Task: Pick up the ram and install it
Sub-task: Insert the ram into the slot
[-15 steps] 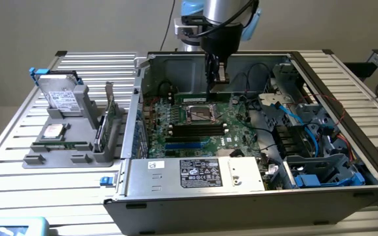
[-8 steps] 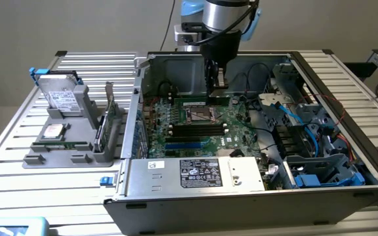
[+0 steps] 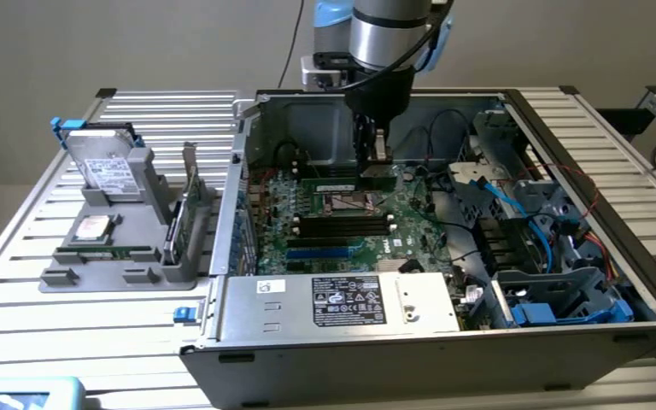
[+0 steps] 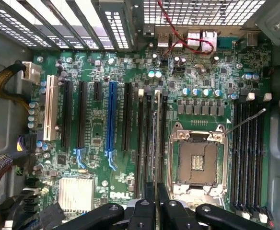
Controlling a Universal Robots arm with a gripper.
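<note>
You had the gripper (image 3: 371, 162) down inside the open case (image 3: 419, 346), under the arm (image 3: 388, 34), with its fingers (image 4: 145, 213) drawn close together and clamped on the ram (image 3: 345, 184). In the wrist view the ram (image 4: 157, 139) showed edge-on as a thin pale line running away from the gripper (image 4: 157, 207), pinched at one end between the two black fingers.

The ram hung over the board (image 3: 305, 248), lined up lengthwise with the black slots (image 4: 142, 139) just beside the socket (image 4: 197, 163). In the exterior view it lay level on the near side of the socket (image 3: 345, 203), its label facing the camera. You could not tell from either view whether its lower edge had entered a slot or was just above it. A further bank of slots (image 4: 248, 153) sat on the other side of the socket, well apart from the ram.

Nearer the camera, the power supply (image 3: 340, 301) lay along the front of the case. Blue and black cables (image 3: 511, 205) ran through the case toward the exterior view's right.

Outside the case, on the exterior view's left, a grey holder (image 3: 112, 273) stood on the table (image 3: 32, 325). It carried a hard drive (image 3: 106, 166) propped upright, an upright card (image 3: 188, 201) and another green stick (image 3: 106, 252) lying low along its front.
</note>
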